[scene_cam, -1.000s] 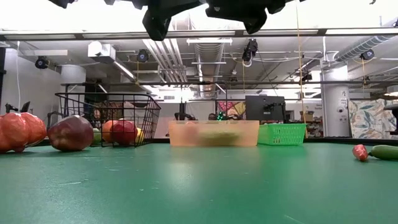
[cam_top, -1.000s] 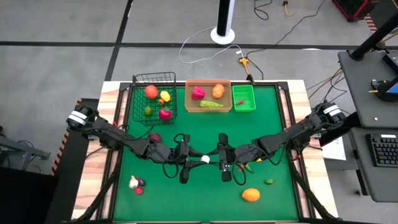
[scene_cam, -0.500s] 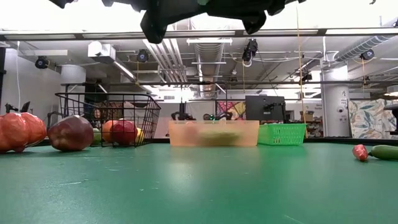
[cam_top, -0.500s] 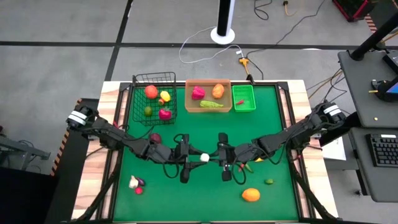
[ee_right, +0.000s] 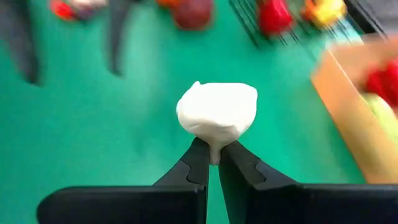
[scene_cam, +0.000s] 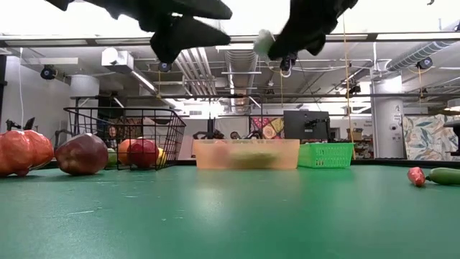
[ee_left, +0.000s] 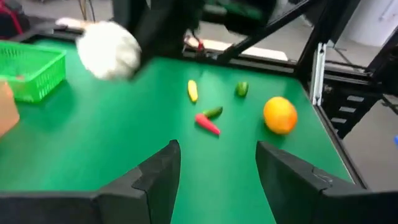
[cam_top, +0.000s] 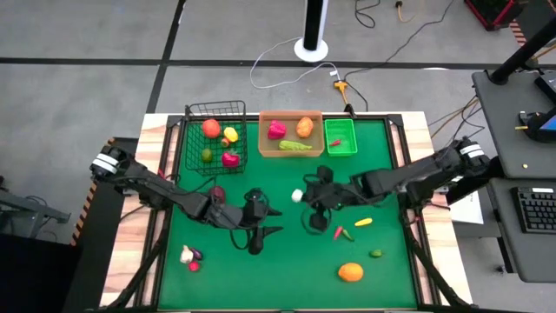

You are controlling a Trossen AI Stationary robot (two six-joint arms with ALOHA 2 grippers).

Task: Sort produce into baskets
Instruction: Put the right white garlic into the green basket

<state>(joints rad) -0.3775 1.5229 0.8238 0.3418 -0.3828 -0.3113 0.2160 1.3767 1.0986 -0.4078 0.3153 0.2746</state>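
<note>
**White garlic piece pinched above the mat**

Green felt covers the table [cam_top: 287,269], the landmark for all that follows. Along its far edge stand three containers: the black wire basket [cam_top: 215,137] at the far left corner, holding red, yellow and green pieces; the tan tray [cam_top: 291,135] at the middle of that edge, with a pink piece, an orange one and a green cucumber; and the small green bin [cam_top: 340,136] just beside the tray.

At the table's centre the two arms face each other, a gap between them. The right gripper [ee_right: 214,163] has its fingers pressed together on the stem of a white garlic-like piece [ee_right: 217,114], held up off the felt. The left gripper [ee_left: 217,163], beside it toward the table's left, has its fingers spread and holds nothing.

Loose produce lies on the felt: an orange [cam_top: 350,272] near the front edge, a dark red piece [cam_top: 217,192] left of centre, and tiny chillies [cam_top: 345,233] and a yellow piece [cam_top: 363,222] right of centre.
</note>
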